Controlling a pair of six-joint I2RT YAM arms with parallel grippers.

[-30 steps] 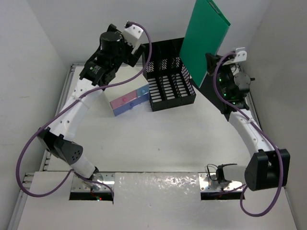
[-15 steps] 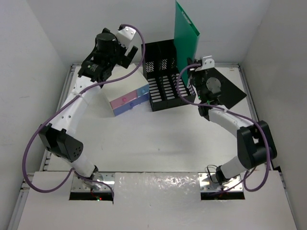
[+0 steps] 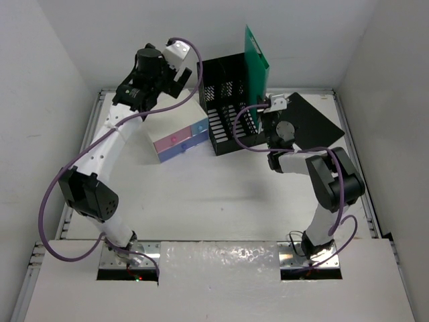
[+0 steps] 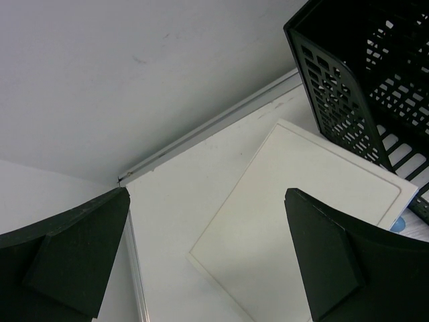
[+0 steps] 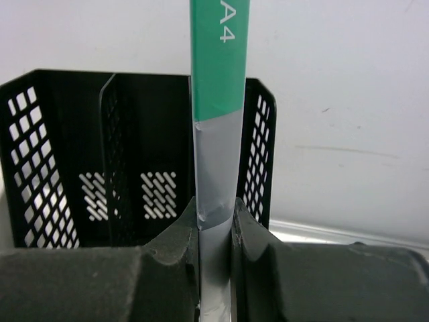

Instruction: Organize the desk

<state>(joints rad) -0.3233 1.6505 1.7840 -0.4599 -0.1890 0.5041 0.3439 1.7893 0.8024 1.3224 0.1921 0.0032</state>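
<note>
The white desk (image 3: 221, 194) holds a black mesh file rack (image 3: 228, 111) at the back. My right gripper (image 3: 265, 114) is shut on a green folder (image 3: 255, 64) and holds it upright, edge-on, at the rack's right end. In the right wrist view the fingers (image 5: 181, 238) clamp the folder's grey taped spine (image 5: 218, 154), with the rack (image 5: 100, 168) behind it. My left gripper (image 3: 173, 77) hangs open and empty above the back left of the desk. In the left wrist view (image 4: 206, 194) it is over the cream top of a small drawer box (image 4: 301, 221).
The drawer box with pink and blue drawers (image 3: 181, 139) stands left of the rack. A black flat folder (image 3: 315, 124) lies on the desk at the back right, under my right arm. The desk's metal rim (image 4: 214, 127) runs along the back wall.
My right arm has swung left with the green folder, from above the black folder to the rack's right end, turning it edge-on. The left gripper shifted slightly.
</note>
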